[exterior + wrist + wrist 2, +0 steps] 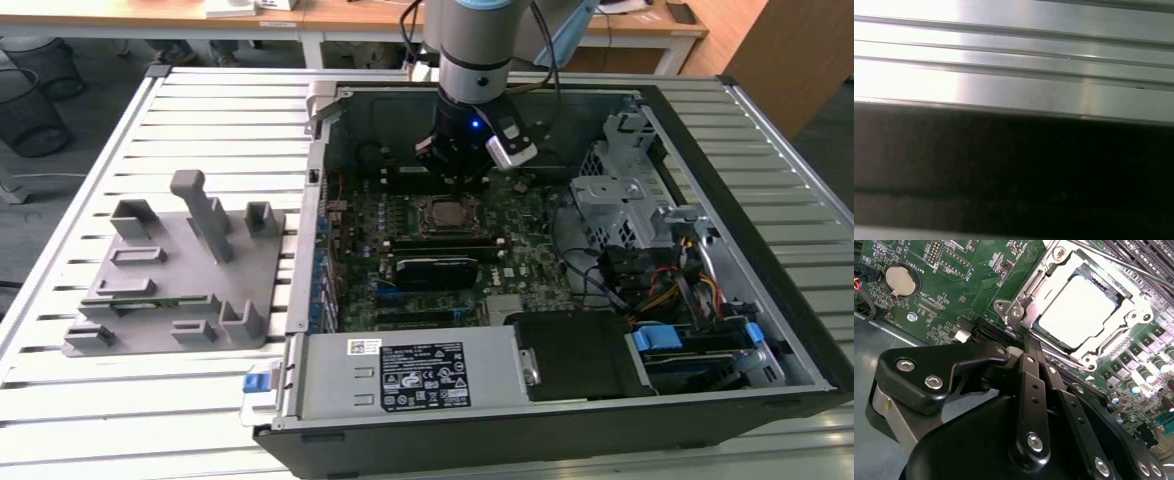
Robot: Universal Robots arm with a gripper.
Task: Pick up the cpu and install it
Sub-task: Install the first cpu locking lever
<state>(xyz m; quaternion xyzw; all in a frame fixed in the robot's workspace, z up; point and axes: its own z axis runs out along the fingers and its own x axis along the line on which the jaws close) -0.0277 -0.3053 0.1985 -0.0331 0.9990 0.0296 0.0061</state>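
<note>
We are seeing the black gripper (1030,347) hanging inside the open black computer case (747,250), in the upper middle of the exterior view, just above the far edge of the green motherboard (521,240). In the second wrist view the two thin black fingers (1028,371) are lying pressed together side by side, with nothing between them, and their tips are ending just beside the lower left edge of the silver metal socket frame (1134,320).

The small flat square cpu with the silvery-grey metal top (1076,310) is sitting inside this frame, in the upper right of the second wrist view; the frame is lying around its rim. In the exterior view the same cpu (442,212) is appearing as a small dark square in the centre of the board, just below the gripper. We cannot tell whether the fingertips are touching the frame.

A round silver coin battery (899,280) is resting on the board in the upper left of the second wrist view. On the exterior view's left, a grey plastic holder with several slots and posts (174,290) is standing on the ribbed aluminium desk (80,400), well apart from the case. The first wrist view is showing bright metal ribs (1014,65) above a dark band.
</note>
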